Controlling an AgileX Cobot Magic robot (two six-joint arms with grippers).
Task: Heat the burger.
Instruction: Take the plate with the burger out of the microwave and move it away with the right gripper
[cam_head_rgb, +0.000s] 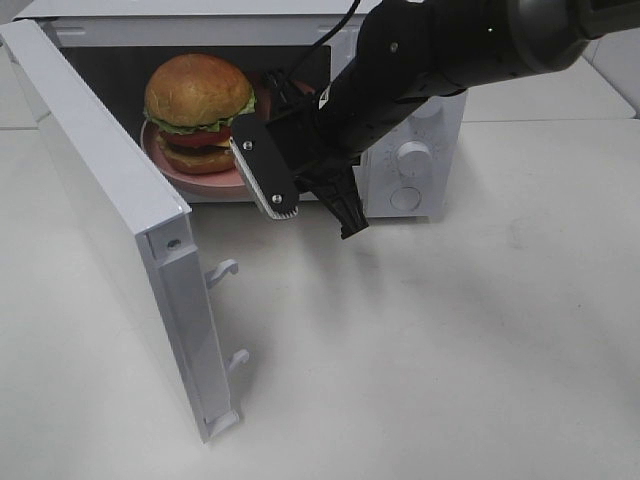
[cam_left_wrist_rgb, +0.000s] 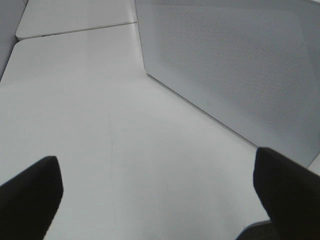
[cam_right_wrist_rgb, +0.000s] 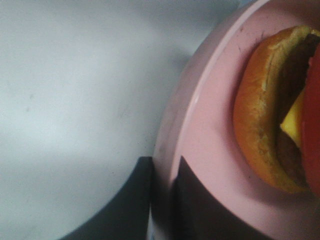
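In the upper left of the high view, the burger (cam_head_rgb: 198, 112) sits on a pink plate (cam_head_rgb: 200, 178) inside the open microwave (cam_head_rgb: 420, 150). The right end effector (cam_right_wrist_rgb: 162, 200) is clamped on the plate's rim, beside the burger. The left end effector (cam_left_wrist_rgb: 160, 192) hangs spread apart over the counter (cam_left_wrist_rgb: 100, 125).

Upright layered burger (cam_head_rgb: 198, 112) on pink plate (cam_head_rgb: 170, 165) inside microwave (cam_head_rgb: 425, 150)
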